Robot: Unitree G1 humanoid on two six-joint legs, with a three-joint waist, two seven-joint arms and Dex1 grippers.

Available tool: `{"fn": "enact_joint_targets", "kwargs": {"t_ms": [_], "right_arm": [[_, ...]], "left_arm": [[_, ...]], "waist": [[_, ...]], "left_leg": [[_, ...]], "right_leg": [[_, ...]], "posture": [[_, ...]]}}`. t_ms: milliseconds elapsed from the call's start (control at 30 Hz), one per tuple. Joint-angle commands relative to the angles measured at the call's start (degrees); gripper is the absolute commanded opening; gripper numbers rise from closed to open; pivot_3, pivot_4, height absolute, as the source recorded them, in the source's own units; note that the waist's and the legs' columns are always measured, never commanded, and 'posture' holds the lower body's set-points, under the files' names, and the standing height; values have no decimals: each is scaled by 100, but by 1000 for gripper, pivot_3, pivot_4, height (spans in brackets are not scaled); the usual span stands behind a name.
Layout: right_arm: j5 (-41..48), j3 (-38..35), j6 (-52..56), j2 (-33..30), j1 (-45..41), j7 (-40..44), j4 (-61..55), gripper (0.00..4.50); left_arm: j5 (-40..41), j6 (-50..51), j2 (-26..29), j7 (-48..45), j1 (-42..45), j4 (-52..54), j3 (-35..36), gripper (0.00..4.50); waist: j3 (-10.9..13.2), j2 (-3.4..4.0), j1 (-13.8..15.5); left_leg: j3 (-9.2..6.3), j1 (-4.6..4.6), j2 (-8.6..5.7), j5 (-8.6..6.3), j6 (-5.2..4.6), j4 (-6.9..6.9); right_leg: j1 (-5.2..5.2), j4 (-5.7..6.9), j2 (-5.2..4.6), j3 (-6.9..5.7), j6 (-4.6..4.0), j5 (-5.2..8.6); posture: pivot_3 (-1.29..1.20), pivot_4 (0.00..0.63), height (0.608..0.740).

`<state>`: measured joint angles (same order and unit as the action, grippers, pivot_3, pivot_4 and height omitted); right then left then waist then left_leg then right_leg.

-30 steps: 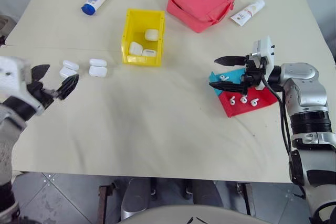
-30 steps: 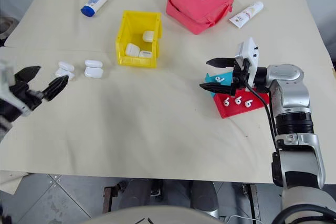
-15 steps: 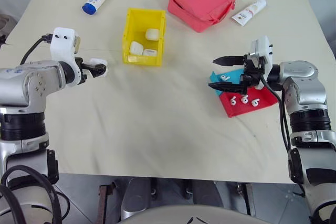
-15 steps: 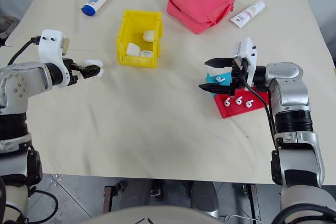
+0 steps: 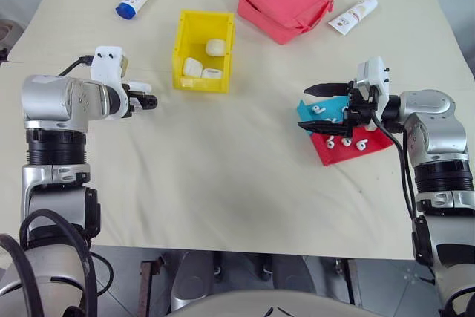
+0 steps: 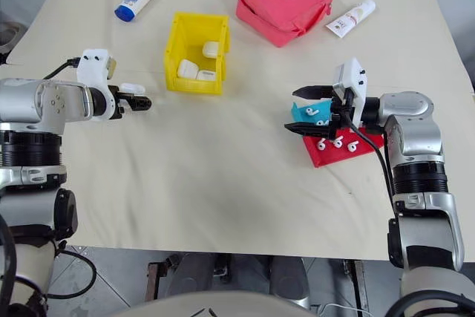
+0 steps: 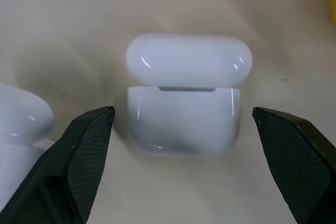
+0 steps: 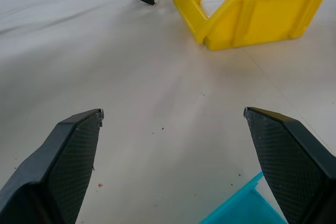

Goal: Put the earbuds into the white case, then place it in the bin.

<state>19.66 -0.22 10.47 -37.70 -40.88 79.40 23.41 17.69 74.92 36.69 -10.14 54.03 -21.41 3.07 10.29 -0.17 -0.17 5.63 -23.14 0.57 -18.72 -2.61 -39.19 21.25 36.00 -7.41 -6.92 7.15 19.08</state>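
Observation:
A white case (image 7: 184,124) lies on the table with its lid (image 7: 189,59) up. My left gripper (image 6: 142,102) is open and low over it, one finger (image 7: 79,150) on each side, neither touching. A second white case (image 7: 21,124) lies close beside it. Earbuds (image 5: 346,141) lie in a red tray (image 5: 371,146), and more earbuds lie in a teal tray (image 5: 304,109). My right gripper (image 5: 323,108) hovers open over the teal tray, holding nothing. The yellow bin (image 5: 182,42) stands at the back, with three white cases inside.
A red fabric pouch (image 5: 286,1) sits at the back, with a white tube (image 5: 352,16) to its right. A white bottle with a blue cap (image 5: 135,0) lies at the back left. Bare tablecloth spans the middle and front.
My left arm has swung in from the left edge and forward, bringing its open gripper down around the white case. The right arm has stayed put.

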Motion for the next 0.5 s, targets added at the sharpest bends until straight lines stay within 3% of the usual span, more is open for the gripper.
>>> {"fn": "enact_joint_targets", "kwargs": {"t_ms": [33, 500], "right_arm": [[95, -148, 11, -123, 37, 14, -181, 4500], [45, -106, -34, -79, 28, -13, -89, 4500]], "left_arm": [[-219, -208, 29, -183, 265, -349, -107, 4486], [-830, -321, -103, -904, 1415, -2133, -703, 4486]], "waist": [[0, 0, 9], [0, 0, 9]], "left_leg": [[1, 0, 0, 0, 0, 0], [9, -1, -2, 1, -2, -1]], "right_leg": [[1, 0, -1, 0, 0, 0], [7, 7, -2, -1, 0, 0]], "posture": [[0, 150, 740], [0, 150, 740]]}}
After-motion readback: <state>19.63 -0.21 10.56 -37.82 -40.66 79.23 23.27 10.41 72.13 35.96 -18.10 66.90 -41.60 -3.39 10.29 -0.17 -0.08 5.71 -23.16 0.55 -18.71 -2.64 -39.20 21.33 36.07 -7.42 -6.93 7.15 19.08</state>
